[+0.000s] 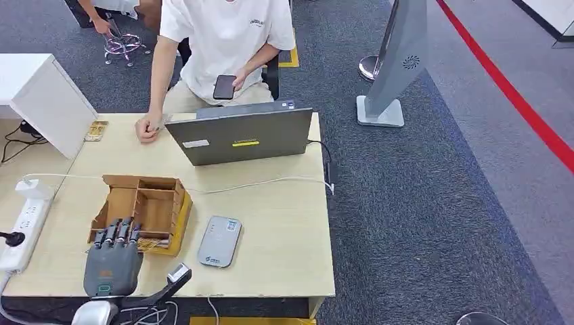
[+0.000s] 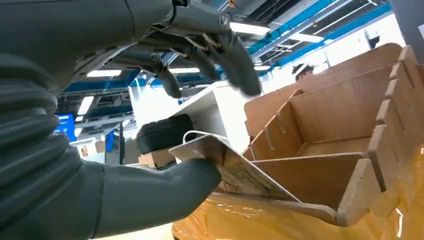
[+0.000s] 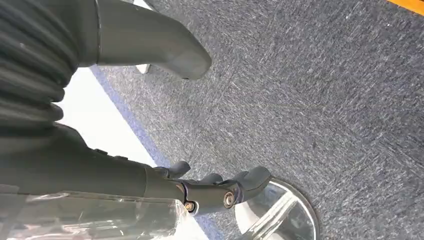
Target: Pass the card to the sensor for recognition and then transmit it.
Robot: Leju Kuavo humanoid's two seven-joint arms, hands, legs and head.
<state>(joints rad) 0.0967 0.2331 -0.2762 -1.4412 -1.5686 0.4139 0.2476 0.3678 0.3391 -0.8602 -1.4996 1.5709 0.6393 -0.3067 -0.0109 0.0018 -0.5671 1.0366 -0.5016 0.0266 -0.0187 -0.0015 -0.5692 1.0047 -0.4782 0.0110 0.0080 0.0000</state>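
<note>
A printed card [image 2: 245,175] leans tilted in the front compartment of the wooden organiser box [image 1: 152,203] at the table's front left. My left hand [image 1: 114,261] reaches into that box from the near edge. In the left wrist view its thumb [image 2: 165,190] touches the card's raised corner while the dark fingers [image 2: 225,47] stay spread well above it. The grey card sensor [image 1: 220,242] lies flat on the table just right of the box. My right hand [image 3: 200,190] hangs over the grey carpet with its fingers loosely apart, holding nothing.
A person [image 1: 223,40] sits behind the table holding a phone, one hand resting by an open laptop [image 1: 240,139]. A white cable [image 1: 257,183] crosses the table. A power strip [image 1: 24,227] lies at the left edge, a white cabinet [image 1: 47,95] at the back left.
</note>
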